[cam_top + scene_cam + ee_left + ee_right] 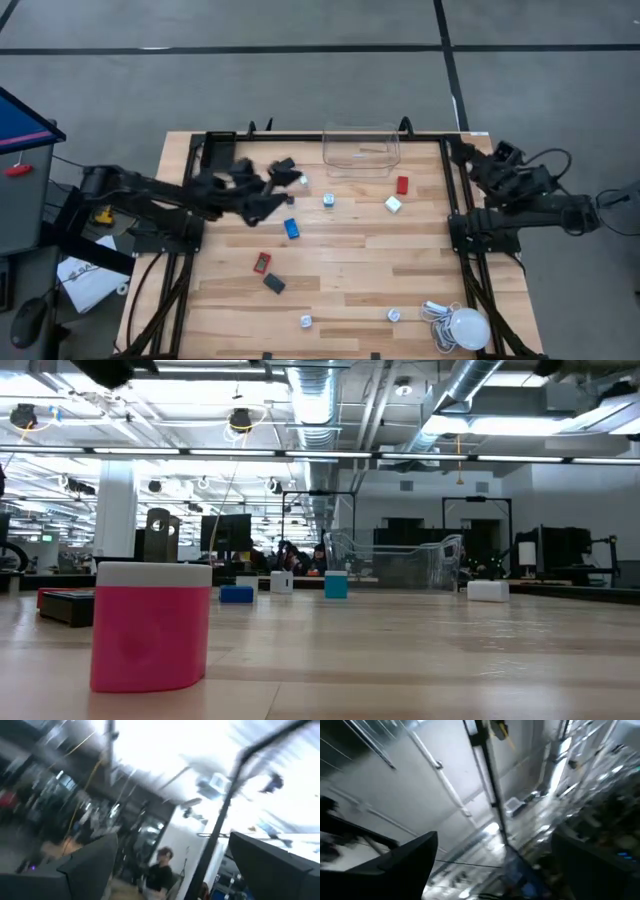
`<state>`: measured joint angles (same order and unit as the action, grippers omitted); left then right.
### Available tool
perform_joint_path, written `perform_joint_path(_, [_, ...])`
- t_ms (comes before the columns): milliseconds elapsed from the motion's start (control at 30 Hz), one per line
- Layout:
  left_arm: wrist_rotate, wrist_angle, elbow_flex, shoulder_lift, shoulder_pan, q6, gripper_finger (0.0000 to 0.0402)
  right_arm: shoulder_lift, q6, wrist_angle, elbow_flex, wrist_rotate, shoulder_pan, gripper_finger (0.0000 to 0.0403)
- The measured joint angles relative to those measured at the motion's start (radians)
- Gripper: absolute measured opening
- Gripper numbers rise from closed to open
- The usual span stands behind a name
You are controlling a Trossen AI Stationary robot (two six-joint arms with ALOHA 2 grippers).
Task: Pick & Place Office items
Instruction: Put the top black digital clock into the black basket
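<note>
Distance favours the left tool (290, 170), its fingers spread and empty, hovering near the clear bin's (361, 150) left side; the blue block (291, 228) lies just below it, while the right arm waits folded well away.

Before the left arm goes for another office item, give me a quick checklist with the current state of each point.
1. Left gripper empty: ok, the left wrist view shows its fingers apart with nothing between them.
2. Clear bin in place at the table's far edge: ok; contents cannot tell.
3. Blue block reachable: ok, it lies free on the wood close to the left gripper.
4. Red block and white block unobstructed: ok.
5. Right gripper out of the way: ok, folded at the right edge.
6. Bulb with cable away from the items: ok, near corner.
</note>
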<state>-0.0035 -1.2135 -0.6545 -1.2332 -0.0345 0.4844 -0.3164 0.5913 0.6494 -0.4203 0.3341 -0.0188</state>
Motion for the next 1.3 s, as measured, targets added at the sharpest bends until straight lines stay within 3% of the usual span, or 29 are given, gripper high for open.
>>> perform_joint_path(200, [0.008,0.224,0.001,0.226,0.03,-0.171,0.0378,-0.173,-0.086,-0.035,-0.152,0.162,-0.028,0.038])
perform_joint_path(533, [0.011,0.27,0.002,0.439,0.036,-0.22,0.0378,-0.27,-0.077,-0.048,-0.304,0.104,-0.041,0.038])
perform_joint_path(733, [-0.004,0.264,0.002,0.429,0.036,-0.242,0.0378,-0.298,-0.195,-0.093,-0.392,0.095,-0.018,0.038])
perform_joint_path(900, [-0.012,0.267,0.002,0.36,0.026,-0.244,0.0378,-0.313,-0.178,-0.097,-0.428,0.131,-0.009,0.038])
perform_joint_path(1067, [-0.018,0.176,0.002,0.276,0.027,-0.18,0.0378,-0.312,-0.07,-0.126,-0.427,0.296,-0.01,0.038])
perform_joint_path(1300, [-0.032,0.137,-0.016,0.209,0.035,-0.067,0.0376,-0.313,0.267,-0.317,-0.426,0.534,-0.01,0.038])
